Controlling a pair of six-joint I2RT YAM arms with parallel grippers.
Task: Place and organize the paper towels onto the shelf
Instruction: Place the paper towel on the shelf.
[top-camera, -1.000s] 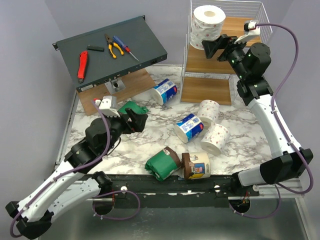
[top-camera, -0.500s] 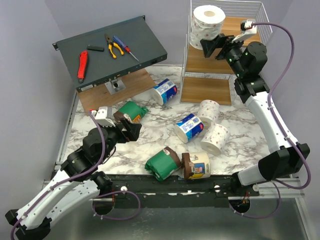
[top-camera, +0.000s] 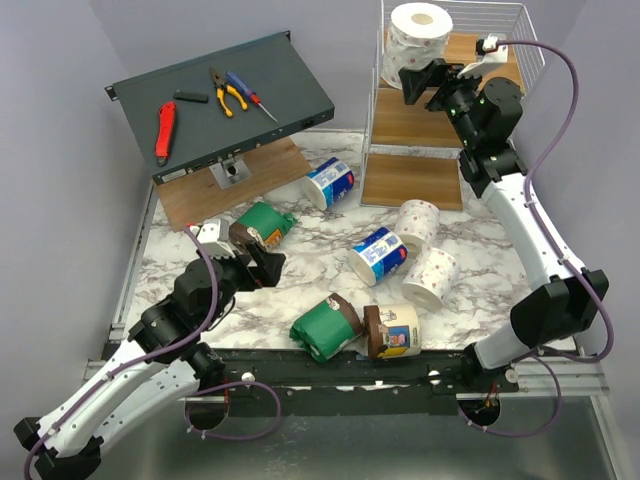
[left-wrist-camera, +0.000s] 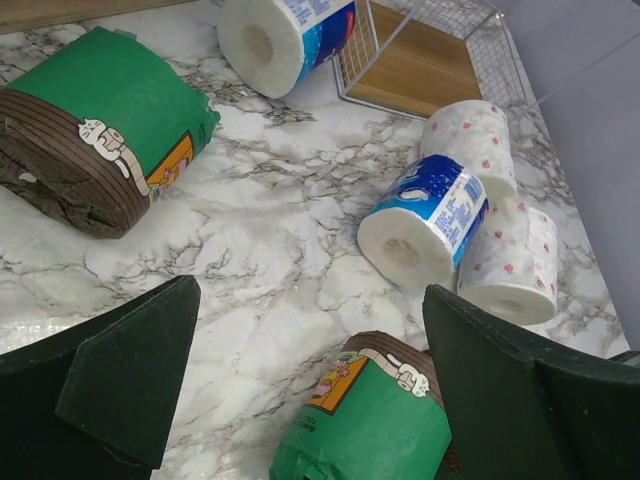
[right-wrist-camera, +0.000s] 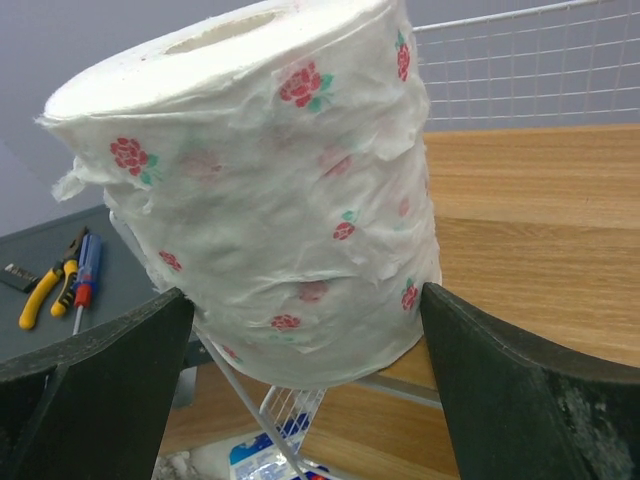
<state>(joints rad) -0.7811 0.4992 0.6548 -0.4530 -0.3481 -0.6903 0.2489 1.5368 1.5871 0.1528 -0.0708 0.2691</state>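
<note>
One speckled roll (right-wrist-camera: 270, 190) tilted at shelf (right-wrist-camera: 540, 220) top board's front edge, held in right pincer (right-wrist-camera: 305, 300), spread wide; left pincer (left-wrist-camera: 310, 295), also spread, nearest sideways green roll (left-wrist-camera: 100, 130).

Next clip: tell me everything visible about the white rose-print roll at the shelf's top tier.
The rose-print roll is bare white paper dotted with pink roses and green leaves; its outer sheet is crinkled and its hollow core faces up. It is held tilted at the front edge of the shelf's top wooden board, at its left end. The right gripper holds it, opened wide, one finger either side.
</note>
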